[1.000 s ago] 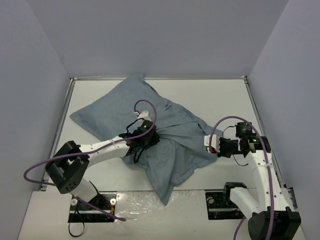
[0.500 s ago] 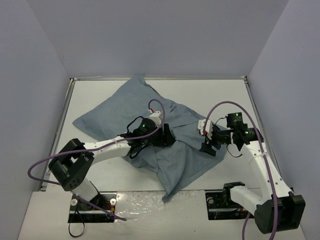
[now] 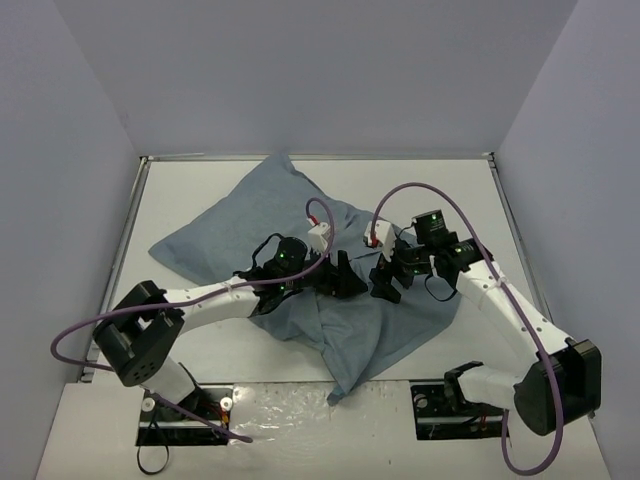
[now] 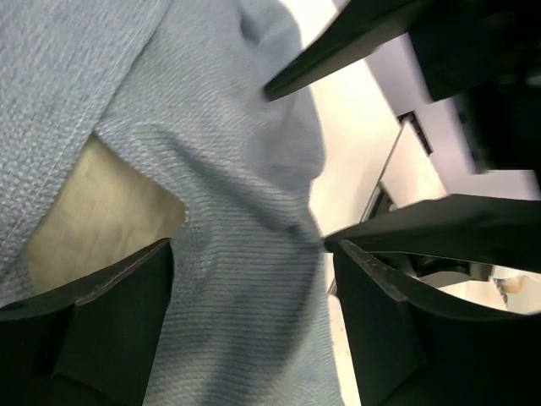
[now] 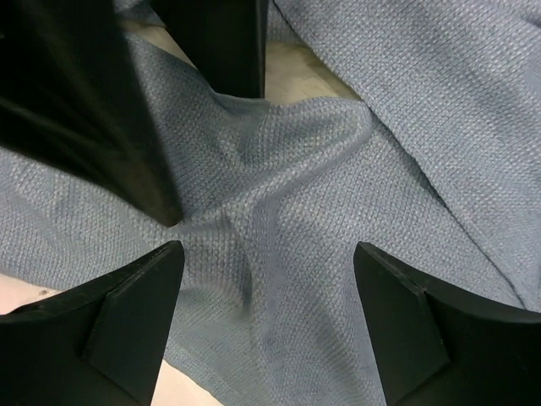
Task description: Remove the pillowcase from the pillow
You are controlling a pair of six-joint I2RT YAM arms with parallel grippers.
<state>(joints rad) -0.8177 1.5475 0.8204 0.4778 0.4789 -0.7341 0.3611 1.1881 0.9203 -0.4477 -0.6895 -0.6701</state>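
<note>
The blue-grey pillowcase (image 3: 225,230) lies rumpled across the middle of the table, with the pillow almost wholly inside it. In the left wrist view a cream patch of the pillow (image 4: 93,216) shows under a fold of the pillowcase (image 4: 245,279). My left gripper (image 3: 347,280) and right gripper (image 3: 385,283) hang tip to tip over the cloth's middle, both open. Loose folds of cloth lie between the left gripper's (image 4: 254,330) fingers. The right gripper (image 5: 266,313) stands wide over a raised crease of the pillowcase (image 5: 279,211), with the left fingers (image 5: 110,127) just ahead of it.
The white table (image 3: 440,195) is closed in by grey walls at the back and both sides. A raised rim (image 3: 515,240) runs along its right edge. Purple cables (image 3: 440,195) arch above both arms.
Both grippers have gone from shut to open and let go of the bunched cloth. The right arm swung left over the pillowcase to meet the left gripper, which moved right.
</note>
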